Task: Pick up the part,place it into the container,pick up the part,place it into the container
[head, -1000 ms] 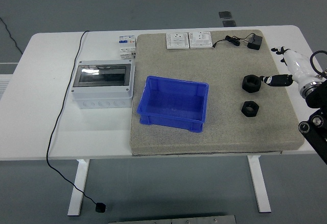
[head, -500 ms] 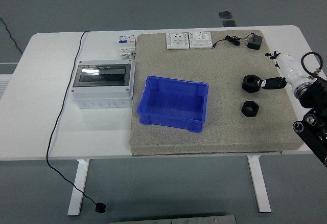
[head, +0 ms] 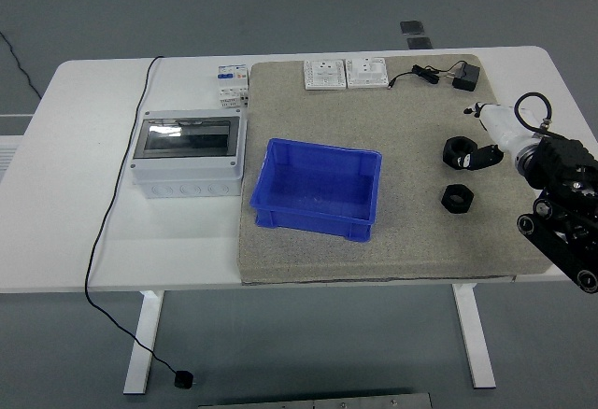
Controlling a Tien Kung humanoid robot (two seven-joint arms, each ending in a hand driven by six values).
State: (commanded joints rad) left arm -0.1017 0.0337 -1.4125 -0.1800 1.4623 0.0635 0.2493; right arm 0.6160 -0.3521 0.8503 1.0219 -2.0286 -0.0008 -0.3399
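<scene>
Now the near black nut (head: 457, 198) is sitting untouched on the grey mat (head: 402, 232), just beside the empty blue container (head: 318, 188). Behind it, the right hand (head: 486, 144) has moved in from the tabletop's right edge and is coming down to the far nut (head: 457, 151); finger closure cannot be told. First pickup is starting.

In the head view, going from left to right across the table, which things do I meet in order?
Black cable → grey enclosure box → blue container → black nut → right hand at the other nut.
</scene>
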